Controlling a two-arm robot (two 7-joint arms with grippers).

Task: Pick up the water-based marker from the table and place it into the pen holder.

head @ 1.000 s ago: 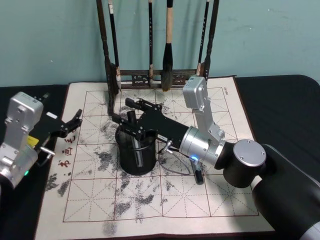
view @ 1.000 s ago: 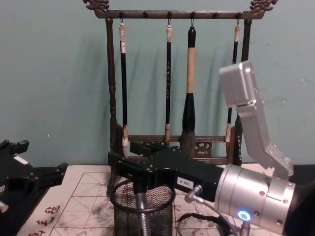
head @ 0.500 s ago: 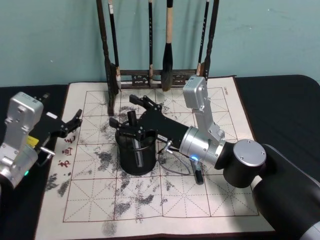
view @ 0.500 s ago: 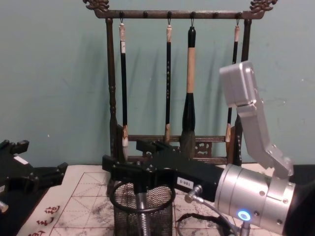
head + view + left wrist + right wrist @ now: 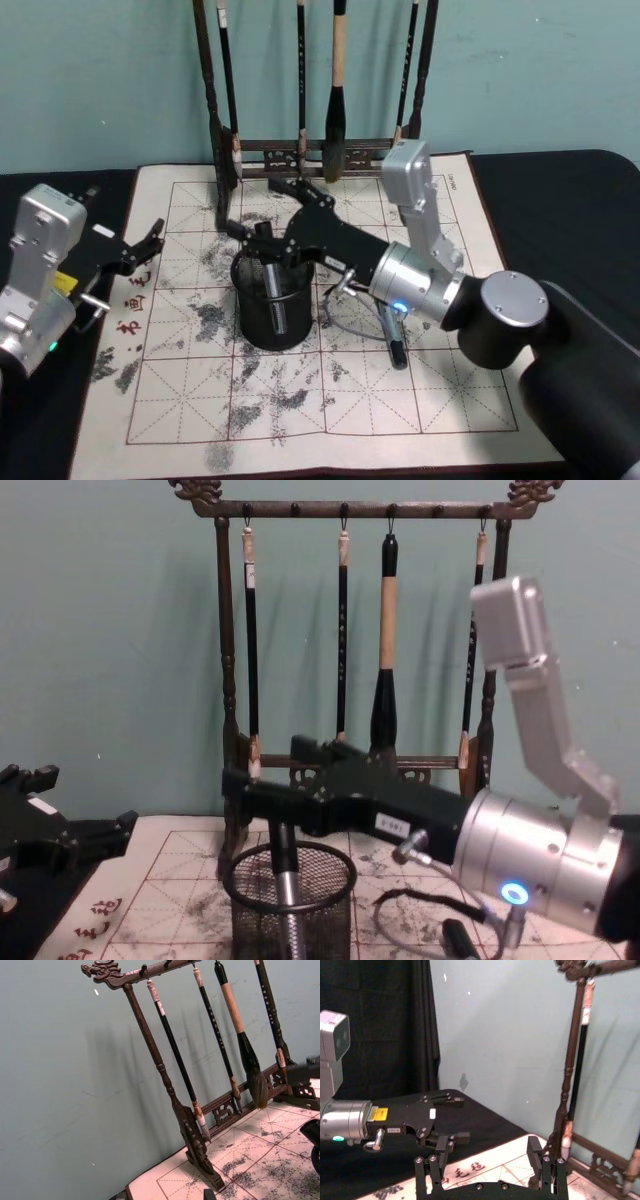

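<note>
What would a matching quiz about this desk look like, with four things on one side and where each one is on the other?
Things:
1. marker
2. pen holder
3. right gripper
4. brush rack

Places and states:
A. open, just above the pen holder
B. standing at the far edge of the mat
C. upright inside the pen holder
D. on the mat, near its middle

Pairs: 1-C, 2-D, 3-A, 4-B

The right pincer (image 5: 256, 207) has spread open, releasing the marker (image 5: 270, 268), and risen above the pen holder (image 5: 250, 318).
</note>
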